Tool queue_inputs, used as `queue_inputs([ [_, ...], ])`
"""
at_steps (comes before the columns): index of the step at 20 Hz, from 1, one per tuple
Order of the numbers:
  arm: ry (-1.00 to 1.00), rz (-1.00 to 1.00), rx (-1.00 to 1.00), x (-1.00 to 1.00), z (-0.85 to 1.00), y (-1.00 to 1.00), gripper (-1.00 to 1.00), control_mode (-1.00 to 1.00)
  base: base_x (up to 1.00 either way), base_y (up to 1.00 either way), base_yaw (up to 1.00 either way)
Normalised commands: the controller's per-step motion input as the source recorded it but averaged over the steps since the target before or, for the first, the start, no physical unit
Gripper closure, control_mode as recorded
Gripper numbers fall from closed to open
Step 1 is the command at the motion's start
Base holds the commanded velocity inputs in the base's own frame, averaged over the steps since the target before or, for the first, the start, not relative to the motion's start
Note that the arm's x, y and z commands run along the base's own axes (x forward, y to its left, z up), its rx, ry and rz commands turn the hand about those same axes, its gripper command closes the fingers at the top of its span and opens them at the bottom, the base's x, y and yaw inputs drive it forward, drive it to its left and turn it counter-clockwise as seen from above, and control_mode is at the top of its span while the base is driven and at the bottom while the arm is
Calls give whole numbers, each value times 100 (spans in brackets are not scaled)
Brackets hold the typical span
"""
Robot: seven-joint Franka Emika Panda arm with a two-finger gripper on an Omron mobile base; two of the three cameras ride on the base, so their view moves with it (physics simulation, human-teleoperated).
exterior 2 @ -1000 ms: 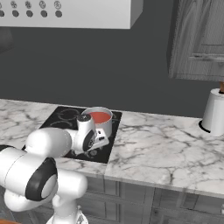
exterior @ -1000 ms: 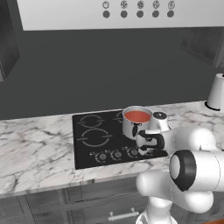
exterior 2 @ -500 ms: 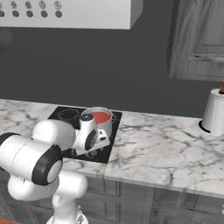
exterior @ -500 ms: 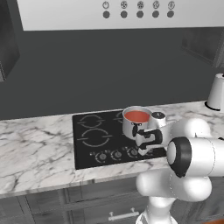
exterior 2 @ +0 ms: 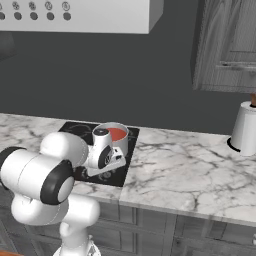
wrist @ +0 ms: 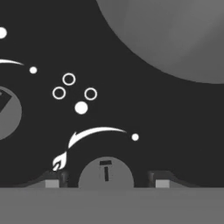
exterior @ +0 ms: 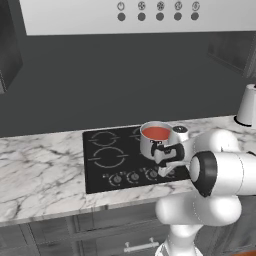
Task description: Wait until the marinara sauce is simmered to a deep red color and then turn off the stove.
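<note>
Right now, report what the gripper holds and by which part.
Nothing is clamped yet. In the hand view the gripper straddles a grey stove knob, one fingertip on each side with gaps showing.

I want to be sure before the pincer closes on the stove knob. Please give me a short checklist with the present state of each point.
1. Marinara sauce deep red: cannot tell; it looks orange-red.
2. Pincer centred on a knob: ok, in the hand view the knob sits between the fingertips.
3. Pincer open enough: ok, both fingertips stand apart from the knob.
4. Pot free of the arm: cannot tell, the hand stands close in front of it.
5. Correct knob for the pot's burner on the stove: cannot tell.
</note>
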Motion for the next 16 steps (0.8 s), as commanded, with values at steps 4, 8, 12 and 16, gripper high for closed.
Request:
queue_inputs([
  [4,0,0,0,0,0,0,100,-100,0,0,0],
  [8,0,0,0,-1,0,0,100,-100,0,0,0],
  [12,-1,-5,0,-20,0,0,100,-100,0,0,0],
  [16,0,-20,1,-31,-7,-4,100,-100,0,0,0],
])
